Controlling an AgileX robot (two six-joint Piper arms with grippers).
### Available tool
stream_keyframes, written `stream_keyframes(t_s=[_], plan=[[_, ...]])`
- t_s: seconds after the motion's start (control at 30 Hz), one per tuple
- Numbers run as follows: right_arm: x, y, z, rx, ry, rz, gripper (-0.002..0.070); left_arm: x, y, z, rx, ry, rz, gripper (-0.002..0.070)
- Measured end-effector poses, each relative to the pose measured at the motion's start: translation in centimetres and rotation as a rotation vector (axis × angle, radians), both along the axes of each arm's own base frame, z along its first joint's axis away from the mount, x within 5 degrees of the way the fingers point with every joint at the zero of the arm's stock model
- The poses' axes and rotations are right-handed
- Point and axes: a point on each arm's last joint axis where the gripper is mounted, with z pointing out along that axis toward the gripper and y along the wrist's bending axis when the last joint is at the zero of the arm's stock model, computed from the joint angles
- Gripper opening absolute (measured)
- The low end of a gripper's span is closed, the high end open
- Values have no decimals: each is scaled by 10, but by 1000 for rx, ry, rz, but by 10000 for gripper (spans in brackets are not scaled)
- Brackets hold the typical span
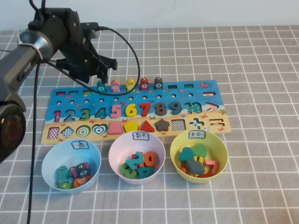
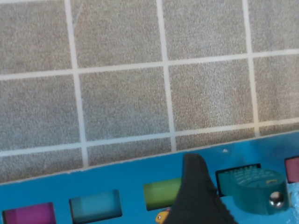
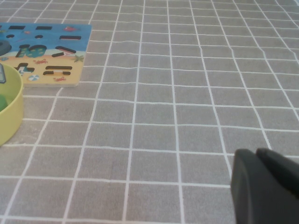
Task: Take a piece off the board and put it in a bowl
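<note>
The blue puzzle board [image 1: 70, 98] lies mid-table with numbers, shapes and a back row of fish pegs: teal [image 1: 101, 86], pink [image 1: 115, 85], yellow [image 1: 131, 84], red [image 1: 144, 83], brown [image 1: 158, 83]. My left gripper [image 1: 103, 69] is open, low over the board's back edge, just behind the teal peg. In the left wrist view one black finger [image 2: 196, 191] stands beside that teal peg [image 2: 254, 189], not touching it. My right gripper [image 3: 252, 154] is shut and empty over bare cloth right of the board; it is out of the high view.
Three bowls stand in front of the board: a pale blue one [image 1: 46, 163], a pink one [image 1: 114, 151] and a yellow one [image 1: 222, 161], each holding several pieces. The yellow bowl's rim [image 3: 11, 116] shows in the right wrist view. Grey checked cloth covers the table.
</note>
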Motion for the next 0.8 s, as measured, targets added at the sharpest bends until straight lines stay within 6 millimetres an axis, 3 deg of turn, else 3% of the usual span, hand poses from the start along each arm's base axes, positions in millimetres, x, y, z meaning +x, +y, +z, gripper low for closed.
stream_keyframes(t_s=[0.8], plan=[[0, 0, 0, 0, 0, 0, -17, 5, -1, -12, 3, -13, -11, 395]])
